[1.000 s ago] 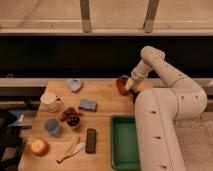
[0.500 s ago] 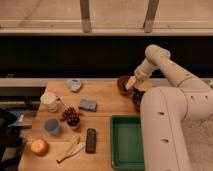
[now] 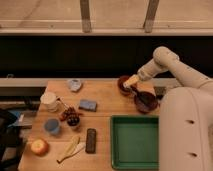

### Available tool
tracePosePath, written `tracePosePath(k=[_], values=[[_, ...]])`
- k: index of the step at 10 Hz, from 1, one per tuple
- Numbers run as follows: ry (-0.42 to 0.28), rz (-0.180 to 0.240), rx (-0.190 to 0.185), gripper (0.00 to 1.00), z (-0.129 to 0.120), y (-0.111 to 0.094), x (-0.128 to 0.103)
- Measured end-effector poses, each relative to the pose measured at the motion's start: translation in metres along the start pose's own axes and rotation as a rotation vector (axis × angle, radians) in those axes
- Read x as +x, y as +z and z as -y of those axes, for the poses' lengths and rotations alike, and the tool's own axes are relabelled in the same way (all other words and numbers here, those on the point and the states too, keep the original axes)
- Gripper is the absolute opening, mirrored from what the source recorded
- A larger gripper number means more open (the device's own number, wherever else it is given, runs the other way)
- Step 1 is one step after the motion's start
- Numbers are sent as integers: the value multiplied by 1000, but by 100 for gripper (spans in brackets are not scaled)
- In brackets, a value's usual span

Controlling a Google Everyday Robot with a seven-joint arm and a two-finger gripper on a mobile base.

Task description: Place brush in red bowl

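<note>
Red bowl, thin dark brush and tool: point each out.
Dark red round bowl (image 3: 146, 106), camera view, front rim.
Thin dark-handled brush (image 3: 140, 96), camera view, handle inside bowl.
Tool (image 3: 129, 89), camera view, fingertip area beside bowl.

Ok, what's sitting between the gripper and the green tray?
Camera view: the nearer red bowl lies between the gripper, which is by the farther bowl, and the green tray.

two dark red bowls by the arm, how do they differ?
The far bowl sits at the table's back edge, partly hidden by the gripper beside it. The near bowl looks wider, sits closer to the green tray, and holds a thin dark brush. Both are round and dark red.
</note>
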Motion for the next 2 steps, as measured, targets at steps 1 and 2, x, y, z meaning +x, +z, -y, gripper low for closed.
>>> tracePosePath(k=[1,2], values=[[-8,41,-3,80,-2,-8,-1],[-11,50,-6,80,-4,-9,-2]])
